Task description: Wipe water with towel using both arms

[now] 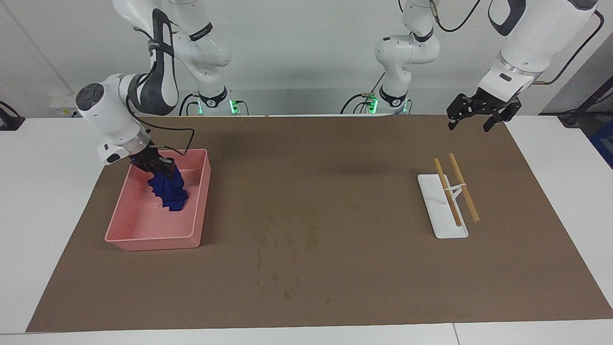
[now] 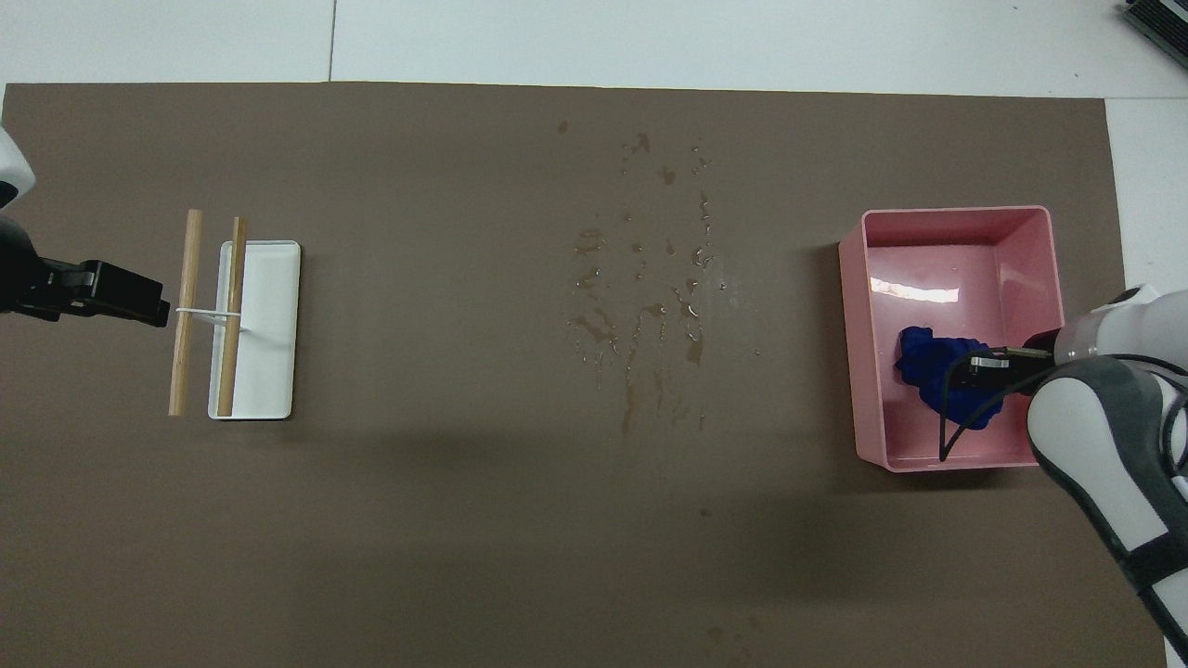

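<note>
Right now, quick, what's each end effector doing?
Left end effector: open, holding nothing, waiting over the mat.
Right end effector: on the blue towel in the pink bin; grip unclear.

1. A blue towel (image 2: pixel 937 371) lies bunched inside the pink bin (image 2: pixel 956 215) at the right arm's end of the tabletop (image 2: pixel 464 538).
2. The right hand (image 2: pixel 984 366) sits over the towel within the bin.
3. Water droplets (image 2: pixel 650 306) spread across the brown mat's middle.
4. A white tray (image 2: pixel 269 325) carries two wooden sticks (image 2: pixel 232 315) at the left arm's end; the left hand (image 2: pixel 121 295) waits beside them.

Pink bin (image 1: pixel 143 239) and rack (image 1: pixel 443 211) flank open mat (image 1: pixel 311 191).
</note>
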